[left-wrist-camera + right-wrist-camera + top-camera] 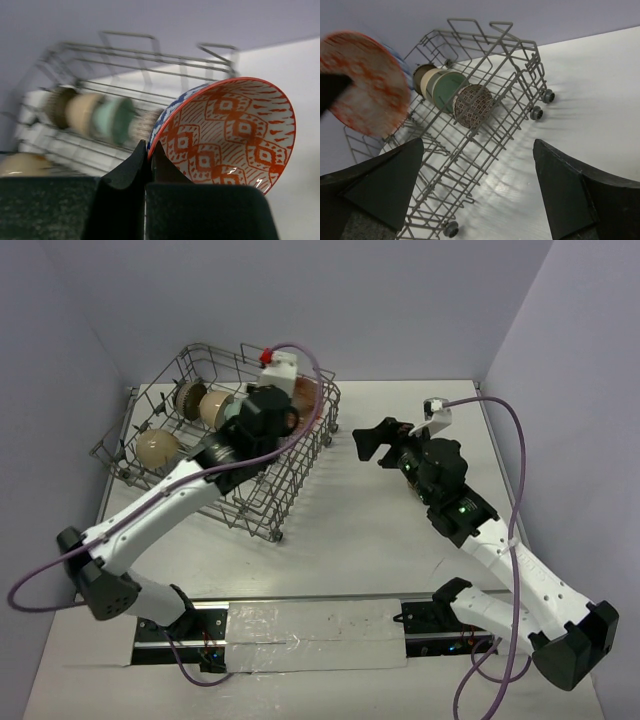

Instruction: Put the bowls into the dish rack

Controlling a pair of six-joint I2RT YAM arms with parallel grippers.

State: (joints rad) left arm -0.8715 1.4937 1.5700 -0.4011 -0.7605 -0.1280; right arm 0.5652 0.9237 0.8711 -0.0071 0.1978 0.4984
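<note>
My left gripper (pixel 149 150) is shut on the rim of a bowl (pixel 230 135) that is orange-patterned inside and blue-patterned outside. It holds the bowl tilted over the right end of the grey wire dish rack (pixel 255 510). This bowl (pixel 365 82) also shows blurred at the left of the right wrist view. Several bowls stand on edge in a row in the rack: brown (pixel 57 107), beige (pixel 82 115), pale green (pixel 115 120) and patterned (pixel 475 105). A cream bowl (pixel 160 448) lies at the rack's left. My right gripper (pixel 368 445) is open and holds nothing, just right of the rack.
The rack (pixel 485 50) stands at an angle on the white table, on small wheels (pixel 536 113). Purple walls close in the left, back and right sides. Purple cables loop from both wrists. A taped strip lies between the arm bases.
</note>
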